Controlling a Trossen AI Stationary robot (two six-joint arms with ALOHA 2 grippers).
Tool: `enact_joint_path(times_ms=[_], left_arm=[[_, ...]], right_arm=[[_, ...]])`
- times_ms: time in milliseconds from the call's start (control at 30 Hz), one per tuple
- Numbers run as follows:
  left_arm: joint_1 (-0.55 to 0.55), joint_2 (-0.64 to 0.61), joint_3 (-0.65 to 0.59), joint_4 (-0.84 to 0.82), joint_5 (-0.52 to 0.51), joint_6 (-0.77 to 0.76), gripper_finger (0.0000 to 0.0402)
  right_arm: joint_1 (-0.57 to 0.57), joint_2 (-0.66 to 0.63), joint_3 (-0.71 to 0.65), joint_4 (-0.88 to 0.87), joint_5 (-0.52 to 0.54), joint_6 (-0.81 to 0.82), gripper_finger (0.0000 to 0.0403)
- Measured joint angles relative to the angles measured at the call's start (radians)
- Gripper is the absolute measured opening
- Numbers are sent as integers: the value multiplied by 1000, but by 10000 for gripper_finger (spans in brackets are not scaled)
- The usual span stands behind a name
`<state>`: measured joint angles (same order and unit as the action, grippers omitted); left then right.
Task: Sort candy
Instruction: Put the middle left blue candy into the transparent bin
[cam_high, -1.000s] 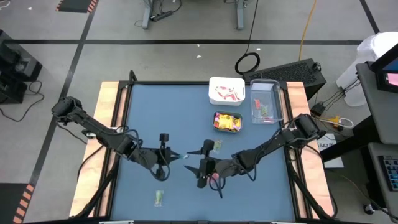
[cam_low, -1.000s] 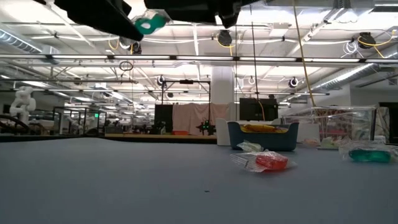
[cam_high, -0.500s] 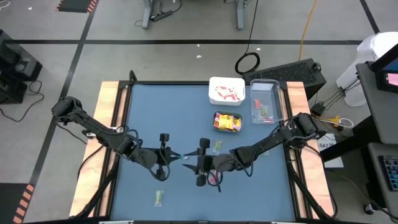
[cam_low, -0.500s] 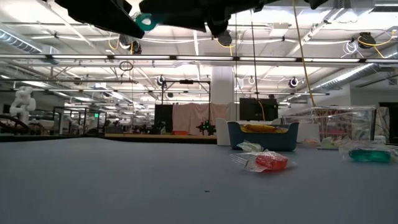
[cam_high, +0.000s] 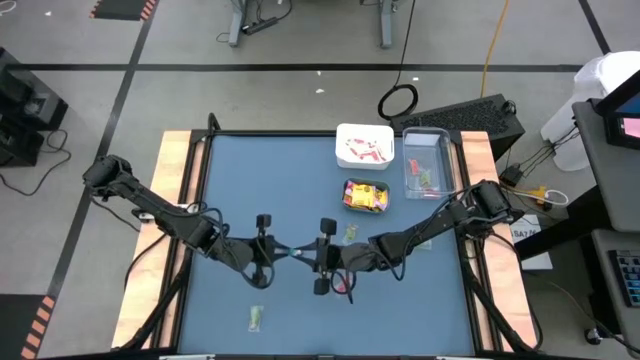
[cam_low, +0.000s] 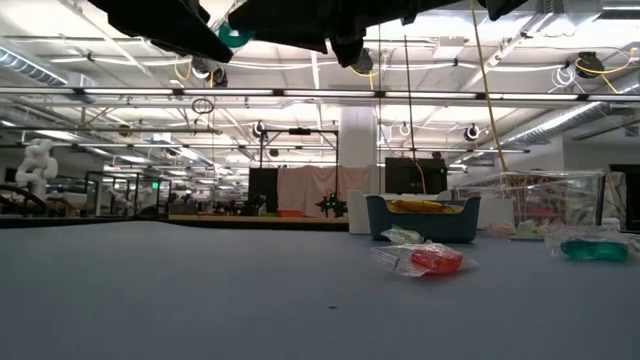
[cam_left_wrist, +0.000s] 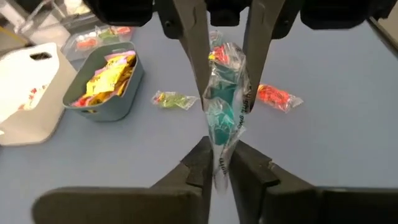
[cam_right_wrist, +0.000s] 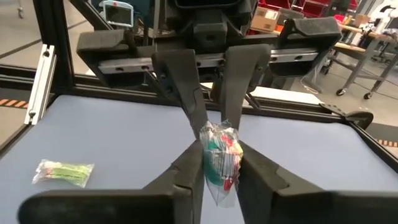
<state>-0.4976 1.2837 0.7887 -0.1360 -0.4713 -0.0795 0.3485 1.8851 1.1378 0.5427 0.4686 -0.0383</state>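
A teal candy (cam_left_wrist: 222, 102) in a clear wrapper hangs above the middle of the table between my two grippers, which meet fingertip to fingertip. My left gripper (cam_left_wrist: 217, 155) (cam_high: 290, 251) is shut on one end of it. My right gripper (cam_right_wrist: 219, 160) (cam_high: 315, 254) comes from the opposite side and is shut on its body. In the low view the candy (cam_low: 237, 35) shows high above the table. Loose on the tabletop lie a red candy (cam_left_wrist: 277, 96) and a green candy (cam_left_wrist: 173, 99). My left gripper pinches the wrapper's flat tail end (cam_left_wrist: 219, 163) between its two fingers, slanting down from the table's left. The candy is lifted clear of the table. My right gripper holds the candy's thick middle (cam_right_wrist: 217, 152) between its two fingers (cam_right_wrist: 186, 165), coming about level from the table's right. The wrapper lies about level between them.
At the far right stand a white container (cam_high: 364, 146) with pink-white sticks, a clear container (cam_high: 425, 163) and a teal container (cam_high: 367, 196) of yellow packets. Another green candy (cam_high: 257, 317) lies near the front edge.
My right gripper's fingers have shut on the teal candy. The candy has stayed in the air in my left gripper's hold.
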Motion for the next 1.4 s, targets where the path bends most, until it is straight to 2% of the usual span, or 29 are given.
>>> enact_joint_path(times_ms=[300,467,767,967,1133,1400], left_arm=[[-2,0,0,0,0,-44,177],[-16,-3,-1,-4,0,-45,219],[-41,-43,-2,-4,-9,-46,225],[-40,-43,-2,-4,-15,-46,226],[-40,-42,-1,-2,-16,-46,226],[-40,-42,-1,-2,-16,-46,226]], right_arm=[[0,-7,0,-73,1,-3,54],[5,-70,0,-198,5,6,54],[44,-267,0,-478,3,32,54],[91,-420,0,-652,4,-12,54],[115,-529,0,-722,5,-21,54],[118,-667,0,-883,6,-139,54]])
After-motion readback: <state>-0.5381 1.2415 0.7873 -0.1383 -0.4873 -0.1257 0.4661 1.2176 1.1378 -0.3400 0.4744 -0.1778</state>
